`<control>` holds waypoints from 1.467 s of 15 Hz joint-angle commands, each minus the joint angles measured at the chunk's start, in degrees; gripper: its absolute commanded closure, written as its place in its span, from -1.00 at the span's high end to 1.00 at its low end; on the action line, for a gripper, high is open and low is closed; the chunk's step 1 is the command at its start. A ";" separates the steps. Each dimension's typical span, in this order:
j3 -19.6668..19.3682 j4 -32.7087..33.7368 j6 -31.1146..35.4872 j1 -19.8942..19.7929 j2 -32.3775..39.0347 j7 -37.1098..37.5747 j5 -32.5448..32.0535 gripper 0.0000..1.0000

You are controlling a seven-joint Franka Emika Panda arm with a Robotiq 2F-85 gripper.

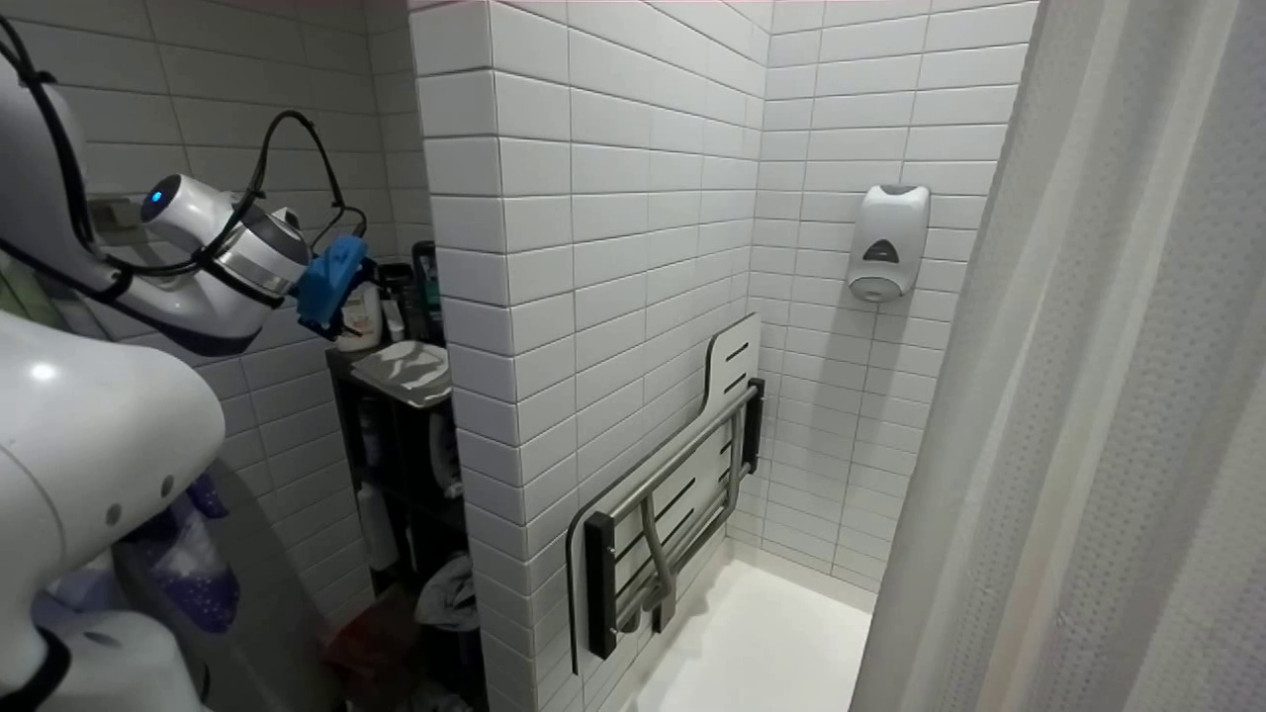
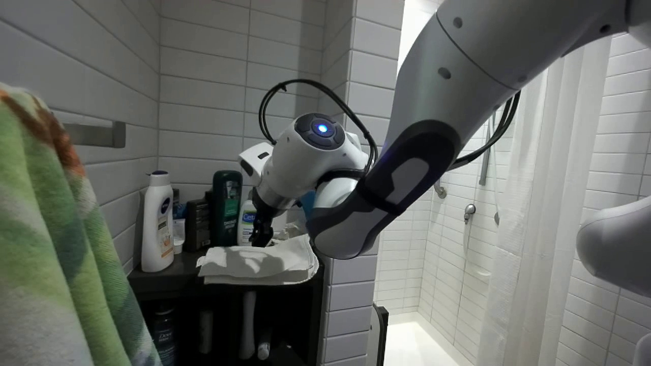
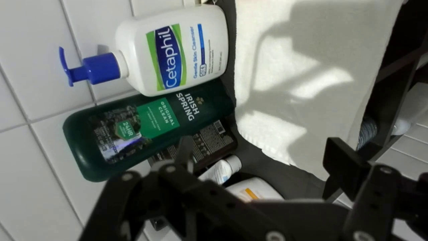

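Tiled wall (image 2: 203, 81) behind dark shelf (image 2: 168, 282). Pincer (image 3: 262, 154) spread wide, empty; folded white cloth (image 2: 254, 267) just below it, contact unclear. Slow, level moves seem wise, clear of green bottle (image 3: 150, 134) near pincer.

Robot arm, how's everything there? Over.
Pincer open, holding nothing. White cloth lying on dark shelf. Possible obstacles: green bottle, Cetaphil bottle, standing close.
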 commanded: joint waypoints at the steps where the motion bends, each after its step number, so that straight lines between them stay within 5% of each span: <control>1: 1.35 1.53 -2.89 -2.02 1.34 -2.35 -1.89 1.00; 12: 0.92 0.20 -2.50 -0.26 0.04 -0.90 -0.56 1.00; 22: -1.06 1.12 5.40 -3.12 -12.07 -1.60 -1.61 1.00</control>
